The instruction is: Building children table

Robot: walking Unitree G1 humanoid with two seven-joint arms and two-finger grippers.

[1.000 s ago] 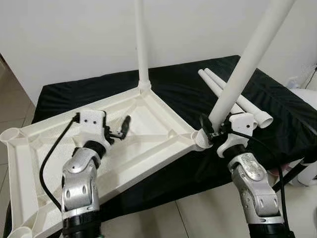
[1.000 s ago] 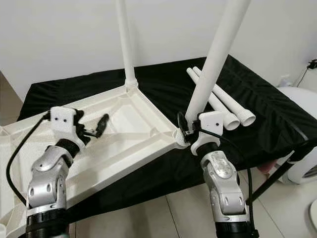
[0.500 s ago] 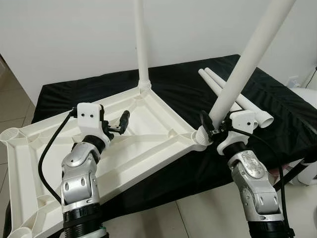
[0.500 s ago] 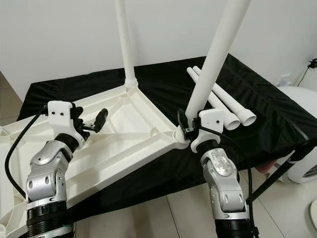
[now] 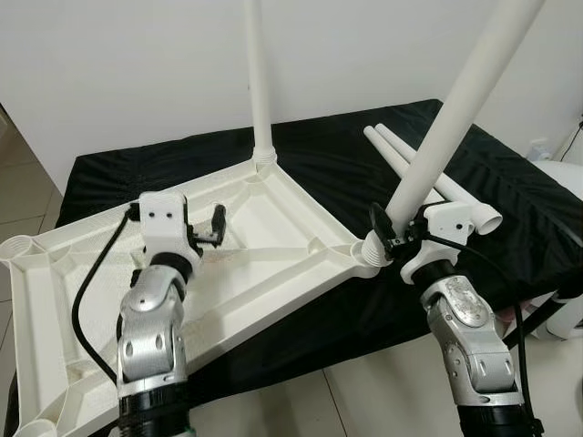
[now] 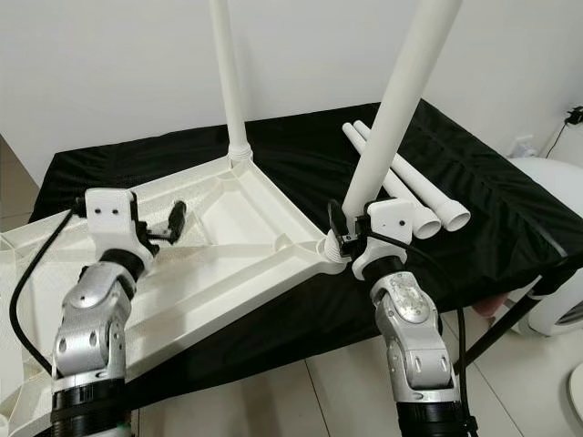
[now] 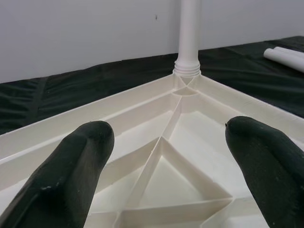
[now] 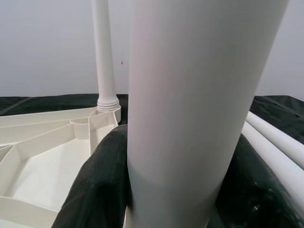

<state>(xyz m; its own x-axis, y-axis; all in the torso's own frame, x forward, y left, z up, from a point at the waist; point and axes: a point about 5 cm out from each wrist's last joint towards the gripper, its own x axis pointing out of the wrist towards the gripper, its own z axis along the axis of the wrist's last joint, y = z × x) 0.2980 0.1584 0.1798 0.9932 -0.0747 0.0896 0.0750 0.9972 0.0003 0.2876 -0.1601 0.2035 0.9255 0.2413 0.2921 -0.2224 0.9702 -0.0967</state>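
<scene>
A white plastic tabletop (image 5: 273, 264) lies upside down on a black-covered table (image 5: 164, 173), ribs facing up. One white leg (image 5: 260, 82) stands upright in its far corner socket. My right gripper (image 5: 390, 238) is shut on a second white leg (image 5: 451, 118), which leans to the right with its lower end in the near right corner socket (image 5: 369, 255). My left gripper (image 5: 217, 226) hovers open over the tabletop's ribbed middle, holding nothing; its fingertips (image 7: 85, 152) frame the ribs in the left wrist view.
Two spare white legs (image 5: 428, 173) lie side by side on the black cloth at the right. A white round object (image 6: 556, 237) stands on the floor at the far right. A white wall is behind, and tile floor lies below the table edge.
My left gripper has turned and drawn slightly left and back over the tabletop. The right gripper and its leg have barely moved.
</scene>
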